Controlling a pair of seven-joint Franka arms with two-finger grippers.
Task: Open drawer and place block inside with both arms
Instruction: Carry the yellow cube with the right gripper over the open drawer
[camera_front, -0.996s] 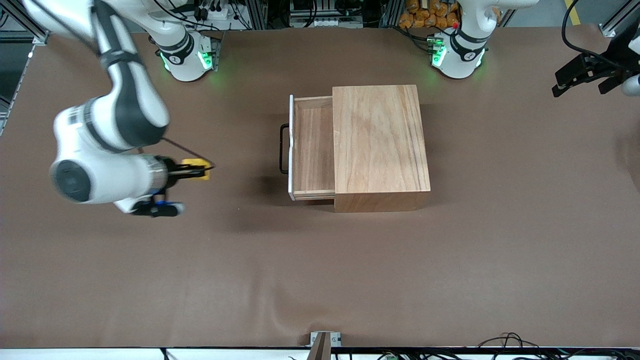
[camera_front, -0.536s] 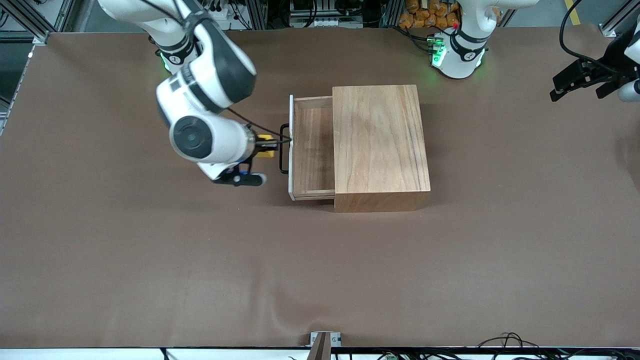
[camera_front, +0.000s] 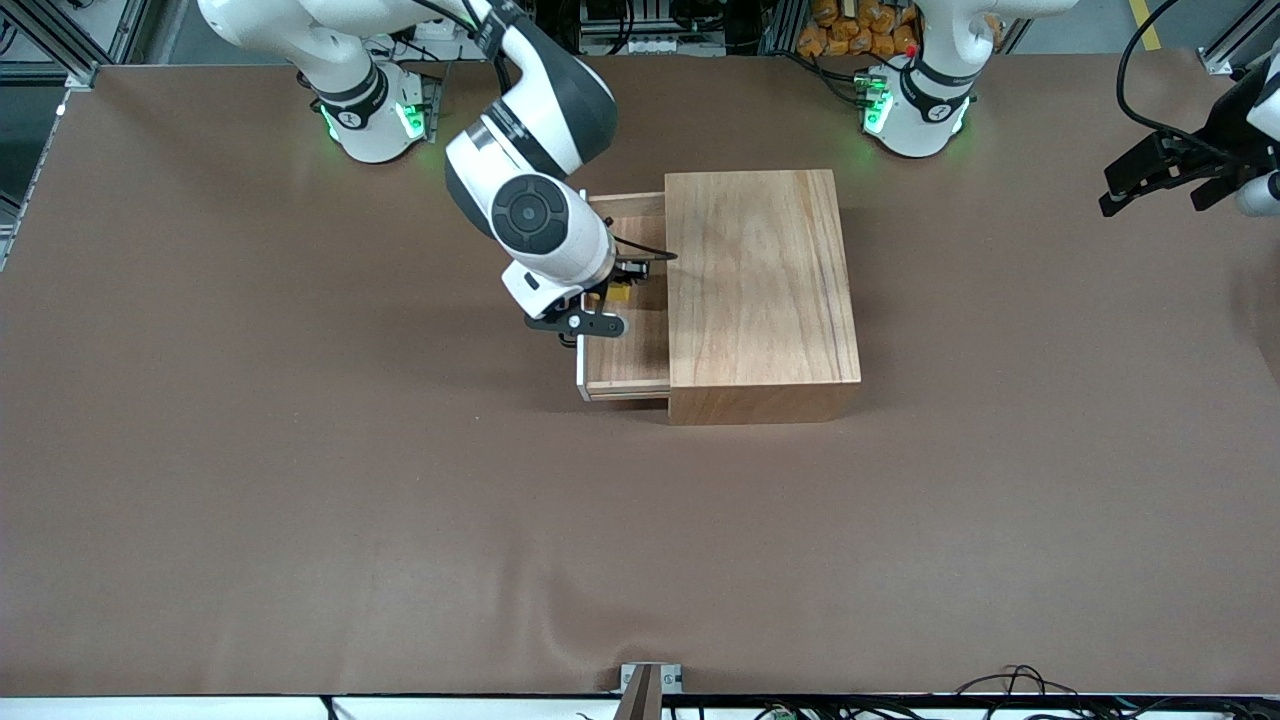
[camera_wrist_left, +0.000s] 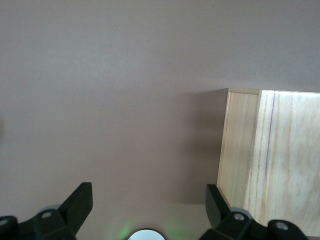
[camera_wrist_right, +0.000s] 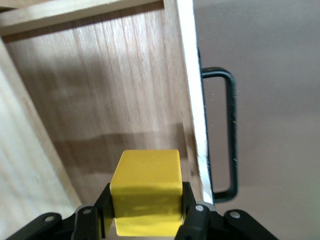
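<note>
The drawer (camera_front: 628, 352) stands pulled out of the light-wood box (camera_front: 760, 290), toward the right arm's end of the table. My right gripper (camera_front: 622, 287) hangs over the drawer's open tray, shut on the yellow block (camera_front: 620, 294). In the right wrist view the block (camera_wrist_right: 146, 184) sits squarely between the black fingers (camera_wrist_right: 191, 202) of the right gripper (camera_wrist_right: 146, 212), above the drawer's wood floor (camera_wrist_right: 110, 85), with the white front panel (camera_wrist_right: 193, 100) and black handle (camera_wrist_right: 229, 135) beside it. My left gripper (camera_front: 1128, 185) waits open over the table's left-arm end, holding nothing (camera_wrist_left: 147, 205).
The brown table mat (camera_front: 400, 520) spreads around the box. The left wrist view shows a corner of the box (camera_wrist_left: 280, 160) and bare mat. Cables and clutter lie along the table's edges (camera_front: 1010, 685).
My right arm carried the block from over the mat at the right arm's end, past the handle, to over the open drawer. The left gripper barely shifted.
</note>
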